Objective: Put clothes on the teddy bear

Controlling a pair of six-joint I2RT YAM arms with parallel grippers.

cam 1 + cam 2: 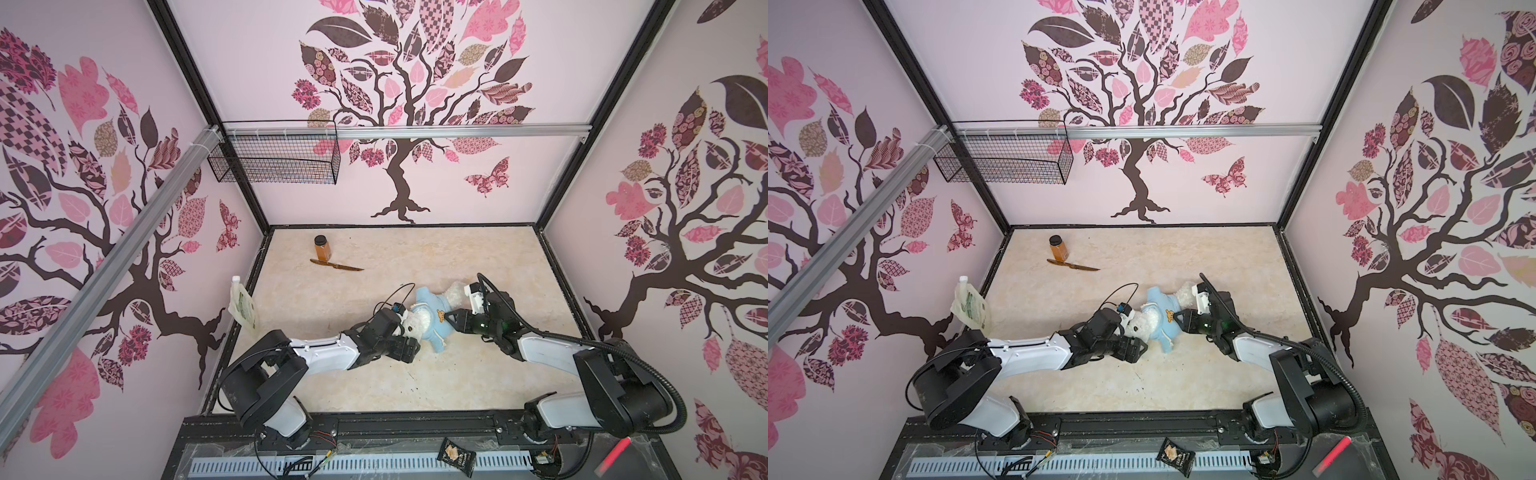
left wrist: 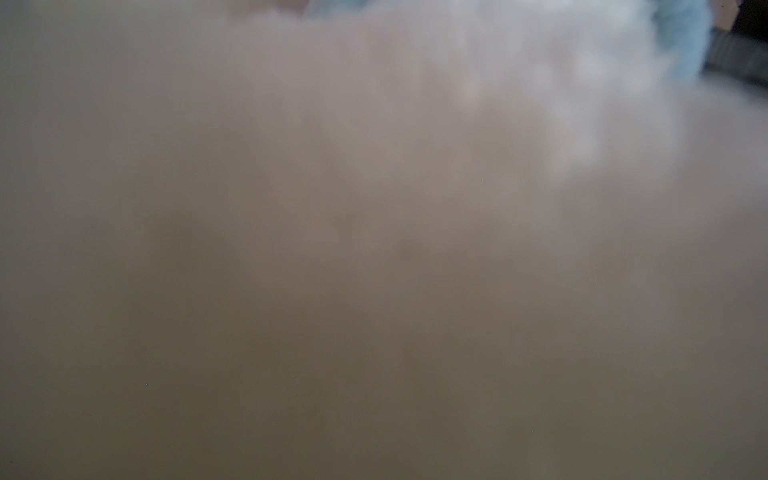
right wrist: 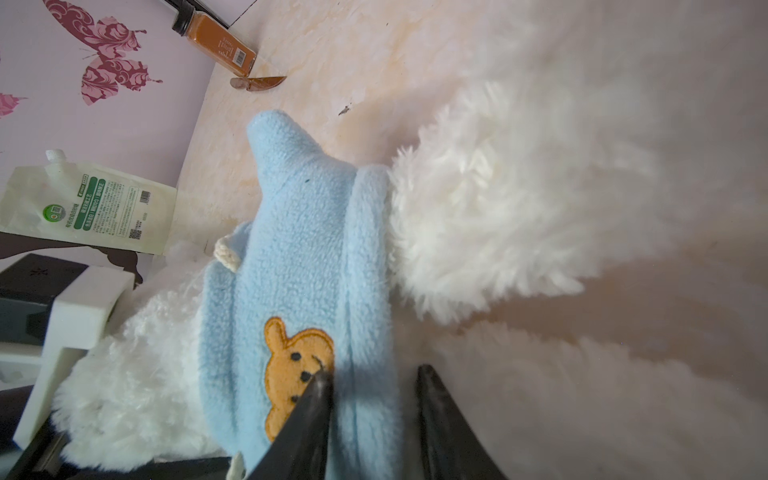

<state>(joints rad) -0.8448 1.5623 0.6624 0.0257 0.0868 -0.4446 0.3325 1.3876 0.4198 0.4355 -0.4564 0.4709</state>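
Teddy bear (image 1: 417, 324) lies face up near the middle of the desk (image 1: 457, 257). Its head points toward the left arm and its fluffy legs toward the back right, as both top views show (image 1: 1142, 326). A light blue shirt (image 1: 434, 318) with an orange bear-face patch covers its trunk, and bare white fur sticks out past the hem.

The left claw (image 1: 402, 336) is pressed right up against the bear's head. From where I stand the head and the wrist hide its jaws, and the left wrist view is only a pale blur of fur with a sliver of blue (image 2: 681, 37), so I cannot tell whether it is open or closed.

The right claw (image 3: 370, 378) reaches in from the other side. One black finger tip (image 3: 320, 386) rests on the patch and the other sits just beyond the hem, so the shirt's (image 3: 299, 249) edge lies between them. The jaws stand partly apart, and I cannot tell whether they actually pinch the cloth.

Well apart, toward the back left, a spice jar (image 1: 322, 247) stands just beside a brown knife (image 1: 336, 266). A pale pouch (image 1: 243, 305) leans at the left wall.
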